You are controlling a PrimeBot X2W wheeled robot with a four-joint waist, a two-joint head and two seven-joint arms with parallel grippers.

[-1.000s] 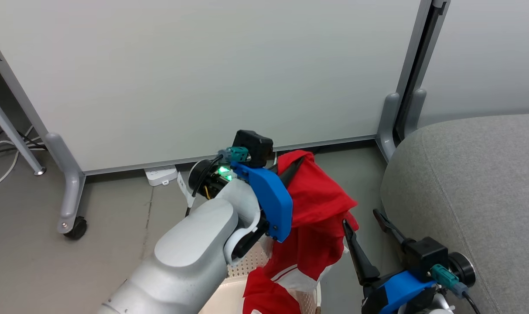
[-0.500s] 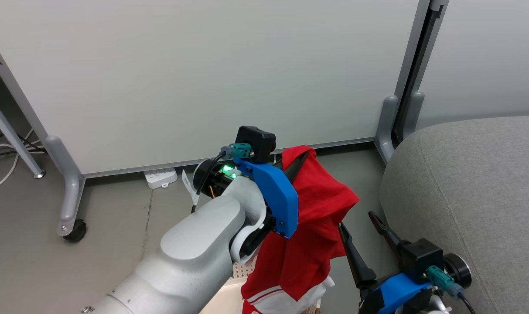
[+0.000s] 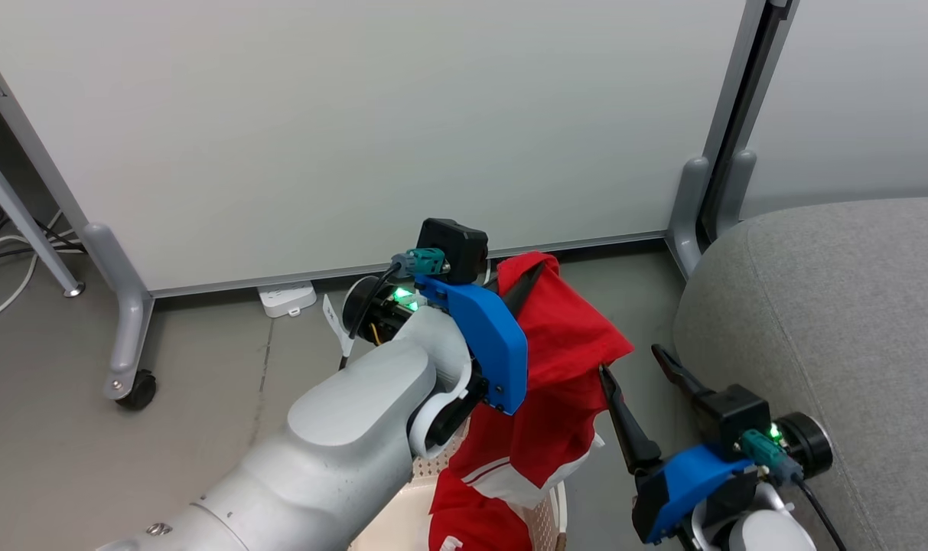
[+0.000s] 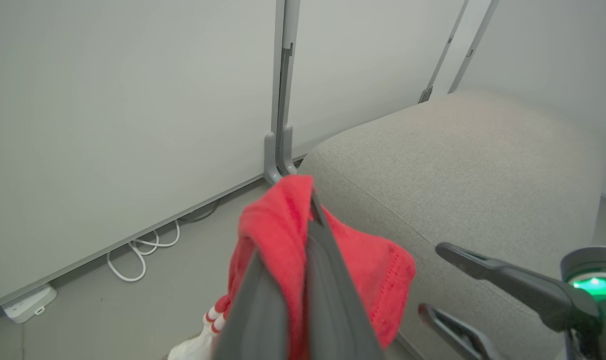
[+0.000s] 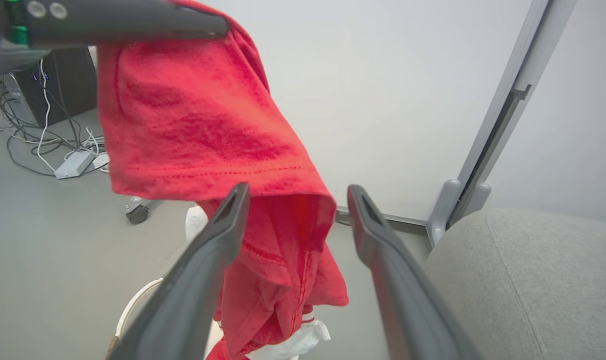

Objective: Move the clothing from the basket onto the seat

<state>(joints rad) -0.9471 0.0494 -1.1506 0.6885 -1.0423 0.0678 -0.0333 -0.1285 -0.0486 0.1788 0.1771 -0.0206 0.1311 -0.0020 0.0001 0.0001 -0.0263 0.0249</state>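
Red clothing (image 3: 563, 344) hangs from the left pincer (image 3: 538, 268), high over the basket (image 3: 549, 520). A bit of white lettering shows on the red low down, but too little to read. The left pincer is pinched tight on the top fold, and the soft cloth bunches round its dark fingers (image 4: 327, 280). The lower end, with white trim and thin white stripes, hangs down into the basket.

The right pincer (image 3: 630, 361) is spread wide and holds nothing. Seen from its own camera, a loose flap of the clothing hangs between its two long fingers (image 5: 382, 260). I cannot tell if they touch it.

The basket is pale plastic with lots of little holes. The seat (image 3: 838, 306) is big, grey and round at the edges. It has rough woven cloth on it and sits just beside the right pincer.
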